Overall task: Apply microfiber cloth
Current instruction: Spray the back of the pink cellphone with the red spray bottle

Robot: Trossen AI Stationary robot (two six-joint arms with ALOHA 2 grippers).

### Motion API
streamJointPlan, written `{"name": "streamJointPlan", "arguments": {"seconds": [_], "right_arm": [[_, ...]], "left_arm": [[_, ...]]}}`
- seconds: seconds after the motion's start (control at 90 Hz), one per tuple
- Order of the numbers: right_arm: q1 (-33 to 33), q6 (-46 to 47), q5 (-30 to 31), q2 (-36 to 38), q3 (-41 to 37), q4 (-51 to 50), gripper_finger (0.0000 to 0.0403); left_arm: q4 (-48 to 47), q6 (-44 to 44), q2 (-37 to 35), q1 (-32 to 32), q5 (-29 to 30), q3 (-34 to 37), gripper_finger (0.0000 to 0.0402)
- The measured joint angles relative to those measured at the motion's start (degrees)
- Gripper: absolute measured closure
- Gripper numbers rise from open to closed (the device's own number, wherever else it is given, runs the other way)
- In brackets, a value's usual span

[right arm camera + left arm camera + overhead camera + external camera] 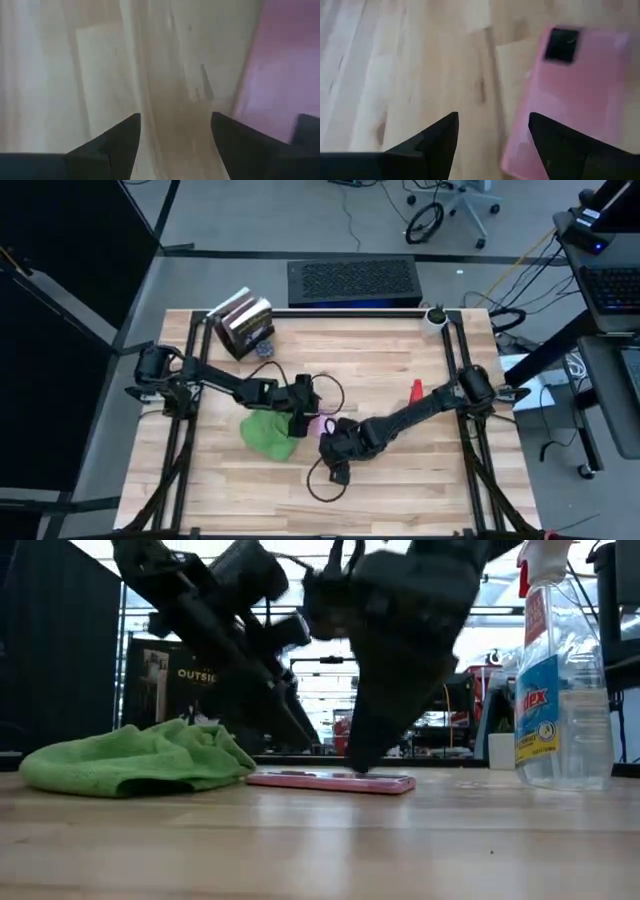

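Observation:
The bright green microfiber cloth (268,432) lies bunched on the wooden table, left of centre, and no gripper touches it (130,762). Right beside it a flat pink device (332,780) lies on the table, a black camera window (561,44) facing up. My left gripper (492,135) hovers open above the device's edge, between cloth and device (303,415). My right gripper (175,135) is open too and points down at the device's near side (335,442). My left gripper has one finger (560,145) over the pink device's edge (520,150); whether it touches, I cannot tell. My right gripper comes from above, and its fingertip (362,765) reaches the device's top face (385,778); real contact cannot be told.
A clear spray bottle with a red trigger (560,680) stands right of the device (416,390). A stack of books (243,323) sits at the far left. A black cable (325,480) loops near the front. Bare wood lies along the near edge.

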State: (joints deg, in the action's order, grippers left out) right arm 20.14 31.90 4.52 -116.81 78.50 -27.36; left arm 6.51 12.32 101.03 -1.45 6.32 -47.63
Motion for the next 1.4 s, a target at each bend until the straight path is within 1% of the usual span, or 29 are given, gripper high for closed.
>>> {"name": "streamJointPlan", "arguments": {"seconds": [0.156,0.289,0.444,0.6,0.711,0.8,0.889,0.978,1.111,1.189,1.278,1.4], "right_arm": [[0.22,-0.04,0.58,-1.59,0.1,-0.58,0.0177],[0.34,-0.15,3.05,-1.64,0.29,-4.1,0.0177],[0.02,-2.12,3.3,-1.49,0.33,-9.15,0.0177],[-0.02,-2.45,3.3,-1.19,0.24,-11.07,0.0177],[-0.11,-2.8,3.5,-0.38,0.08,-11.89,0.0177],[-0.14,-2.78,4.23,0.72,-0.2,-13.68,0.0177],[-0.15,-2.49,5.25,1.69,-0.22,-14.57,0.0177],[-0.17,-0.37,6.06,2.03,-0.22,-14.99,0.0177],[1.54,2.31,6.64,1.57,-0.15,-13.93,0.0177],[2.69,4.22,9.12,1.16,-0.29,-13.77,0.0177],[3.19,6.85,12.78,0.98,-0.73,-12.25,0.0177],[3.01,10.68,15.27,0.76,-1.79,-10.82,0.0177]], "left_arm": [[1.31,-0.27,2.78,0.61,-0.95,-0.16,0.0169],[1.49,-3.7,3.85,0.38,-4.87,-0.31,0.0169],[0.95,-8.67,3.94,-1.77,-9.8,-0.24,0.0169],[0.67,-13.29,4.02,-4.56,-11.69,-0.17,0.0169],[0.57,-15.07,4.07,-6.09,-12.81,-0.34,0.0169],[-0.56,-16.29,3.72,-7.31,-12.94,-1.25,0.0169],[-2.48,-16.46,2.6,-8.1,-14.3,-2.37,0.0169],[-7.31,-15.89,-0.19,-8.22,-13.07,-4.75,0.0169],[-15.35,-12.63,-3.93,-7.93,-5.48,-5.99,0.0169],[-18.32,-10.3,-4.04,-7.38,-1.72,-5.31,0.0169],[-17.52,-9.0,-3.63,-6.44,-0.59,-4.65,0.0169],[-17.65,-10.47,-1.18,-5.66,-0.9,-4.01,0.0169]]}}
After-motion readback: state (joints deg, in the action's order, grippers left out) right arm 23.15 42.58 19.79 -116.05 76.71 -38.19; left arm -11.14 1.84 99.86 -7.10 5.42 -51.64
